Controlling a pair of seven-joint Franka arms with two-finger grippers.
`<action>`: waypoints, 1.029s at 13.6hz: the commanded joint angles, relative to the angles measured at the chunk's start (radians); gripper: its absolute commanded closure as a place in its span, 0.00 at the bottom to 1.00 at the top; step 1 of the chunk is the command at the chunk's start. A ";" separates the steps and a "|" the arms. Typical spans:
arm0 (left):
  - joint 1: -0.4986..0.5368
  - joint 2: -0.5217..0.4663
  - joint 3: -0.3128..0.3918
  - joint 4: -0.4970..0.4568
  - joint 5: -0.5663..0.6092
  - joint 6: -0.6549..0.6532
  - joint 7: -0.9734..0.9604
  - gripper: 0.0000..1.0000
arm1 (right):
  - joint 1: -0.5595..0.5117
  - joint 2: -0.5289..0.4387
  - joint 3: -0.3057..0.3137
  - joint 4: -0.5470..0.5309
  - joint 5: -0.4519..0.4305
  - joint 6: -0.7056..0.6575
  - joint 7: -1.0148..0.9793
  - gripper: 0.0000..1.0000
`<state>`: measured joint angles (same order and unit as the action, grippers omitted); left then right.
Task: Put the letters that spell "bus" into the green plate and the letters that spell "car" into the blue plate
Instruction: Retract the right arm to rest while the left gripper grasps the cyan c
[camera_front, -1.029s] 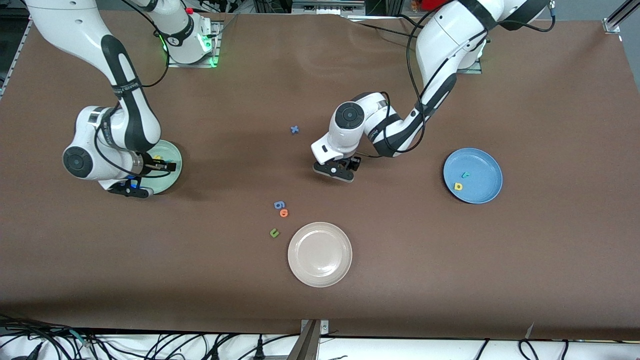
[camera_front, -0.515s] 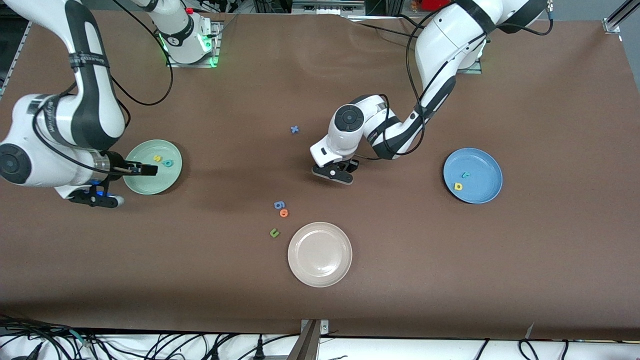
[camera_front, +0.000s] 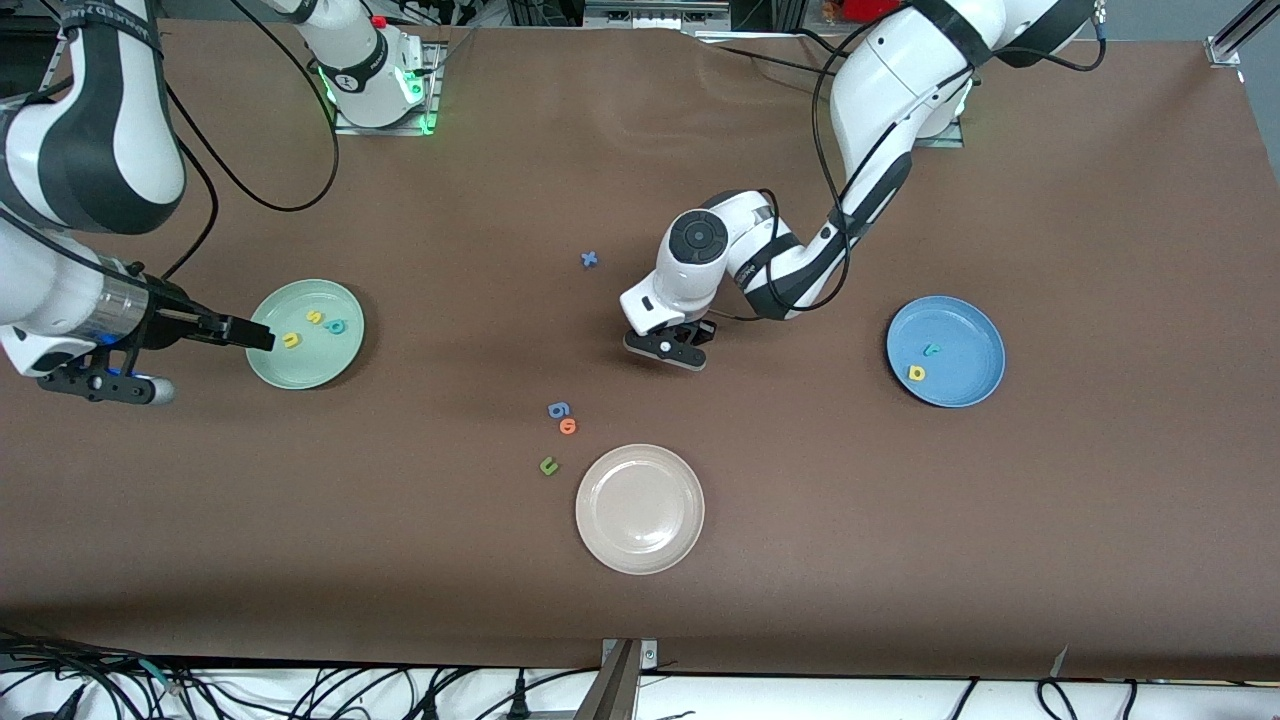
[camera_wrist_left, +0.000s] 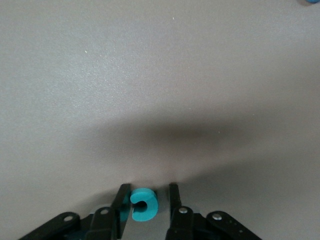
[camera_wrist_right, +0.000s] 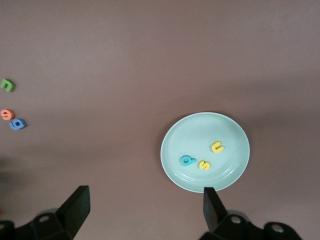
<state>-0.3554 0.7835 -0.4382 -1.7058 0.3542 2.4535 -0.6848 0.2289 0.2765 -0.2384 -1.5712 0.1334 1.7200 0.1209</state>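
Because "bus" already lies complete in the green plate (camera_front: 305, 333), the right gripper (camera_front: 262, 339) hangs beside its rim with fingers spread wide, while the left gripper (camera_wrist_left: 146, 202) brackets the teal "c" (camera_wrist_left: 143, 204) on the counter (camera_front: 800, 520), 1 letter short of the blue plate (camera_front: 945, 350).

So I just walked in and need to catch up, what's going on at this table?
Two arms are sorting foam letters into plates. The green plate holds the yellow "u", yellow "s" and teal "b"; the right gripper hangs open at its rim. The blue plate holds a yellow "a" and teal "r". The left gripper, low over mid-table, has its fingers on either side of the teal "c", which lies on the table.
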 joint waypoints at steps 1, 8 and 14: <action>-0.016 0.019 0.007 0.025 0.037 -0.010 -0.015 0.64 | 0.001 -0.026 -0.004 0.023 -0.038 -0.028 0.008 0.00; -0.016 0.019 0.007 0.023 0.037 -0.011 -0.012 0.74 | -0.005 -0.026 -0.002 0.046 -0.063 -0.045 0.002 0.00; -0.011 0.019 0.007 0.026 0.037 -0.022 -0.009 0.83 | -0.008 -0.025 -0.004 0.046 -0.071 -0.051 0.002 0.00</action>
<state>-0.3555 0.7828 -0.4373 -1.7047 0.3543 2.4509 -0.6844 0.2241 0.2537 -0.2423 -1.5408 0.0802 1.6939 0.1209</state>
